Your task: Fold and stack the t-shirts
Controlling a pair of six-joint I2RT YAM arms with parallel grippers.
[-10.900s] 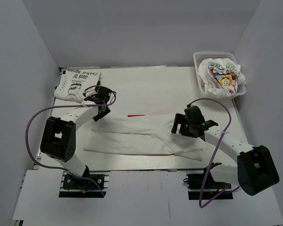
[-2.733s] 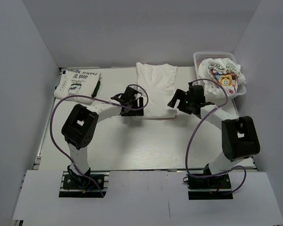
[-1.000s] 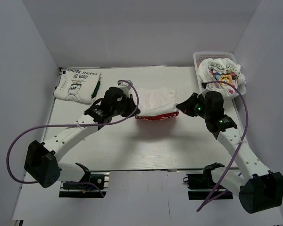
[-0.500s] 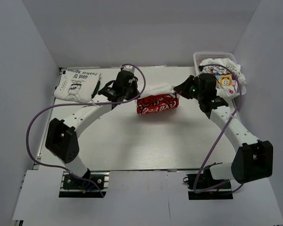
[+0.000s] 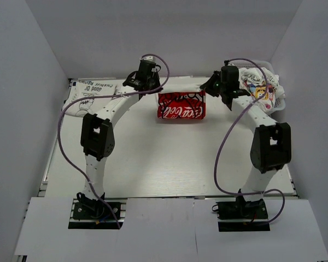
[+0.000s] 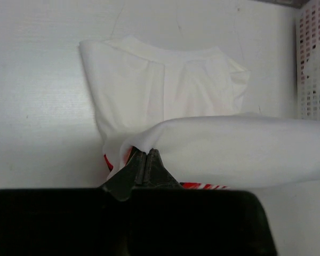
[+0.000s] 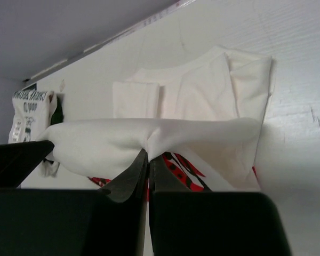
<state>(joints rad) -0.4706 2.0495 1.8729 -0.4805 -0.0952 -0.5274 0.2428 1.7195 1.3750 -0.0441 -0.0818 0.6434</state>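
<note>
Left end effector (image 6: 145, 160) and right end effector (image 7: 148, 159) each clamped on lifted edge of red-logo shirt (image 5: 180, 105); rest lies on worktop (image 5: 153, 158).

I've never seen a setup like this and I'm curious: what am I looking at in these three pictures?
Two robot arms are bolted at the near edge of a table: the left arm and the right arm. The wide picture comes from a camera above and behind them; the two close-ups come from cameras on their wrists. Both arms' jaws are shut on one edge of a white t-shirt with a red logo, stretched between them. A folded t-shirt lies far left; a basket far right holds a crumpled one.
</note>
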